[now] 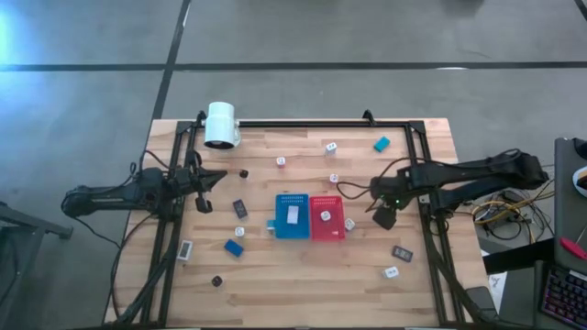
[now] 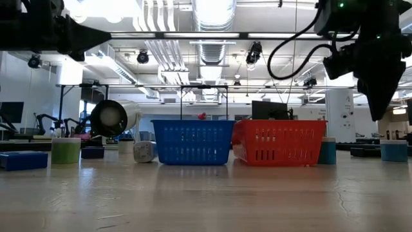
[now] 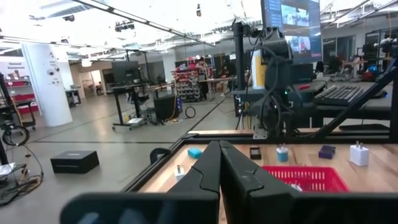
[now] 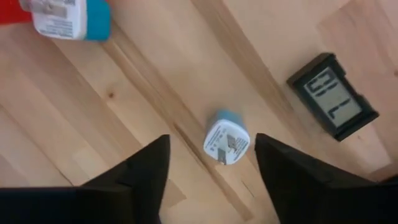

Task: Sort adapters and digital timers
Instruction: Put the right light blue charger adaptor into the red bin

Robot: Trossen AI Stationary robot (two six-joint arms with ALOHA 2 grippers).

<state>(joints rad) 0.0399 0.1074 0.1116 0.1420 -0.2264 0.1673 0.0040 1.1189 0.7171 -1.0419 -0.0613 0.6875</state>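
Two baskets (image 1: 293,203), roughly eight adapters (image 1: 332,146) and six digital timers (image 1: 381,143), small ones hard to tell.

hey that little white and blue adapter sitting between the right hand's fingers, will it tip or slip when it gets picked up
The adapter looks short and blocky, standing on the wood with its prongs up, so it probably won't roll. Its smooth plastic sides may slip a little. The right hand is open and straddles it, so a squeeze probably grips it squarely.

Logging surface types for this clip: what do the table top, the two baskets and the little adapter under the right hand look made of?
Table top: pale wood, matt, with visible grain and board seams. Blue basket and red basket: likely moulded plastic, with perforated grid walls and uniform colour. Adapter between the open right hand's fingers: probably smooth plastic, white face over a light blue body, with what look like small metal prongs.
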